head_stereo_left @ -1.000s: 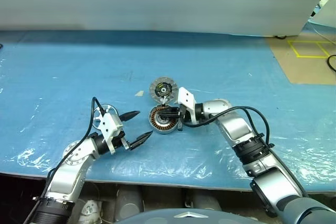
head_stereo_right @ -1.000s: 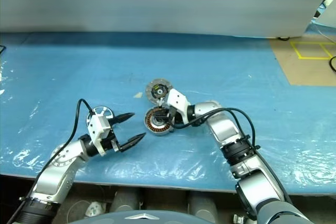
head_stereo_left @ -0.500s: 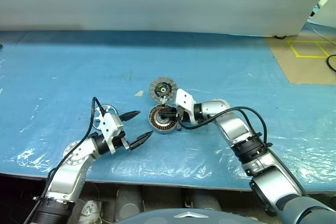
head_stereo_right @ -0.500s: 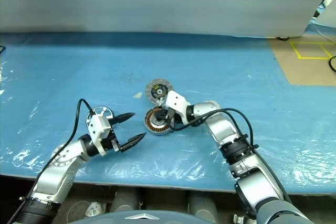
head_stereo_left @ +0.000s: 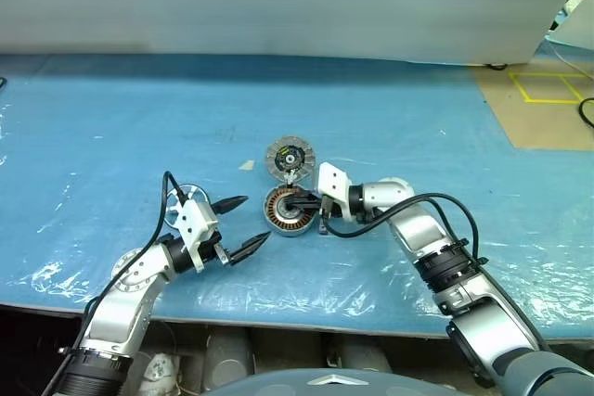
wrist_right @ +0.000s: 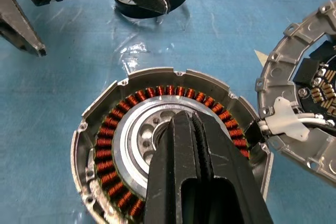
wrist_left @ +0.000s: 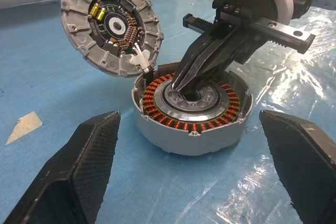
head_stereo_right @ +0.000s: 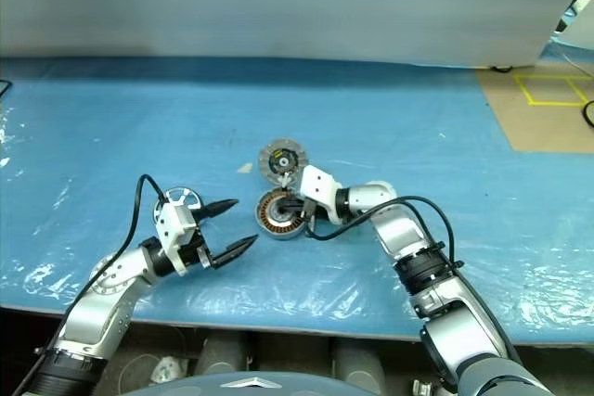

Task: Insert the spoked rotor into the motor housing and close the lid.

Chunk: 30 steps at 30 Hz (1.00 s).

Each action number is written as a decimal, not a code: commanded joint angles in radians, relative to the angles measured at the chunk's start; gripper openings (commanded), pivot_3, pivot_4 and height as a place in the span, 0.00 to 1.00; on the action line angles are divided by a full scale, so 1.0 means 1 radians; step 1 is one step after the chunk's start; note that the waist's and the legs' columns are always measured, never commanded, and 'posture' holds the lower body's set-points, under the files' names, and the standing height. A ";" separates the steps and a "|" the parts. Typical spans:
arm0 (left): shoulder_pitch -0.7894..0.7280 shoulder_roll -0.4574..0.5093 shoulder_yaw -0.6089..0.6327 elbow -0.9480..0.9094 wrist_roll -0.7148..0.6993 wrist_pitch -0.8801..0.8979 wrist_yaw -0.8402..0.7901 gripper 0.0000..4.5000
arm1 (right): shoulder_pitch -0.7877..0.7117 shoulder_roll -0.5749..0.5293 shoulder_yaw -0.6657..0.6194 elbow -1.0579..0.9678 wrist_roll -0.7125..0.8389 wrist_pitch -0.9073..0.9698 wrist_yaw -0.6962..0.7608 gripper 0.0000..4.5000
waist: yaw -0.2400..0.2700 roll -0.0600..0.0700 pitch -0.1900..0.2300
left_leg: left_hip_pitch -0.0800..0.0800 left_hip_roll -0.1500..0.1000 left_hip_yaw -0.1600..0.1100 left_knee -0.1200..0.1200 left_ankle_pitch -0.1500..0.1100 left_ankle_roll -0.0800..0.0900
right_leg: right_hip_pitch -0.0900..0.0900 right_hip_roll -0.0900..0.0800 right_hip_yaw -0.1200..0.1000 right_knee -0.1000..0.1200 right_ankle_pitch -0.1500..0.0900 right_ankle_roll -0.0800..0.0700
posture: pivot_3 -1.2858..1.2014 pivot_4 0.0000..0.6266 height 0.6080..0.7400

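The motor housing (head_stereo_left: 286, 211), a short silver drum ringed with copper windings (wrist_right: 113, 135), lies open at the table's middle. Just behind it, the lid (head_stereo_left: 289, 157) stands tilted with its circuit face showing, and a white plug and wires join it to the housing's rim. My right gripper (head_stereo_left: 284, 201) is shut and empty, its tips down on the housing's silver centre (wrist_left: 194, 103). My left gripper (head_stereo_left: 253, 219) is open with nothing between its fingers, to the left of the housing and pointing at it. The spoked rotor (head_stereo_left: 187, 198) lies on the table behind the left gripper.
Blue plastic sheet (head_stereo_left: 418, 127) covers the table. A small cream scrap (head_stereo_left: 246, 165) lies left of the lid. The table's front edge (head_stereo_left: 306, 324) runs below both arms. Brown floor with yellow tape (head_stereo_left: 548, 90) shows at the back right.
My right wrist has rolled a little, with its shut tips still on the housing's centre. The left arm, rotor, lid and housing have not moved.
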 commanded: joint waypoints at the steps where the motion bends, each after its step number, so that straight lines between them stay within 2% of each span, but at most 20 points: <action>1: -0.005 0.005 0.000 -0.021 -0.001 -0.013 -0.010 1.00 | 0.003 -0.042 -0.017 -0.027 -0.006 -0.001 0.017 0.00 | 0.000 0.000 0.000 | 0.000 0.000 0.000 0.000 0.000 0.000 | 0.000 0.000 0.000 0.000 0.000 0.000 | 0.52 0.24 1.00; 6: -0.009 0.004 -0.003 -0.017 0.000 -0.012 -0.014 1.00 | -0.019 -0.092 0.047 -0.047 -0.105 0.034 0.011 0.00 | -0.001 0.000 0.000 | 0.001 0.000 0.000 0.000 0.000 0.000 | 0.000 0.000 0.000 0.001 0.000 0.000 | 0.52 0.24 1.00; 10: -0.010 0.002 -0.006 -0.015 0.002 -0.011 -0.016 1.00 | -0.031 -0.084 0.061 -0.106 -0.108 0.101 0.016 0.00 | 0.000 0.000 0.000 | 0.001 0.000 0.000 0.000 0.000 0.000 | 0.001 0.000 0.000 0.000 0.000 0.000 | 0.52 0.24 1.00; 18: -0.005 -0.002 -0.006 -0.015 0.007 -0.013 -0.011 1.00 | -0.008 -0.027 -0.002 -0.149 0.023 0.136 0.045 0.00 | -0.003 0.000 0.000 | 0.000 0.000 0.000 0.000 0.000 0.000 | 0.000 0.000 0.000 0.000 0.000 0.000 | 0.52 0.24 1.00; 30: -0.004 -0.008 -0.008 -0.012 0.012 -0.015 -0.011 1.00 | -0.025 0.004 0.009 -0.133 0.008 0.138 0.020 0.00 | -0.002 0.000 0.000 | 0.000 0.000 0.000 0.000 0.000 0.000 | -0.001 0.000 0.000 0.000 0.000 0.000 | 0.52 0.24 1.00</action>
